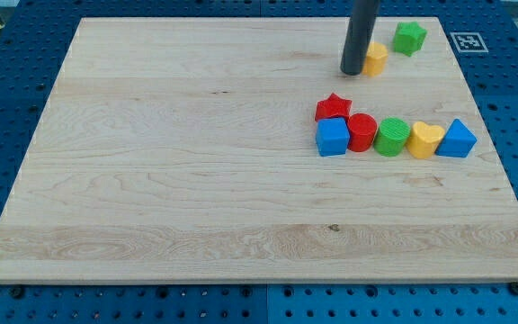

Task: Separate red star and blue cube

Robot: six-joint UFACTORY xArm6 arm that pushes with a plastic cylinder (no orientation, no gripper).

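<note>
The red star (pixel 333 107) lies right of the board's middle, touching the top edge of the blue cube (pixel 332 138) just below it. My tip (pixel 352 71) stands above and a little right of the star, apart from it, with a clear gap between them. It touches or nearly touches the left side of a yellow block (pixel 376 58).
A row runs right from the blue cube: red cylinder (pixel 361 131), green cylinder (pixel 391 137), yellow heart (pixel 425 139), blue triangular block (pixel 458 139). A green star-like block (pixel 410 37) sits near the wooden board's (pixel 151 162) top right corner.
</note>
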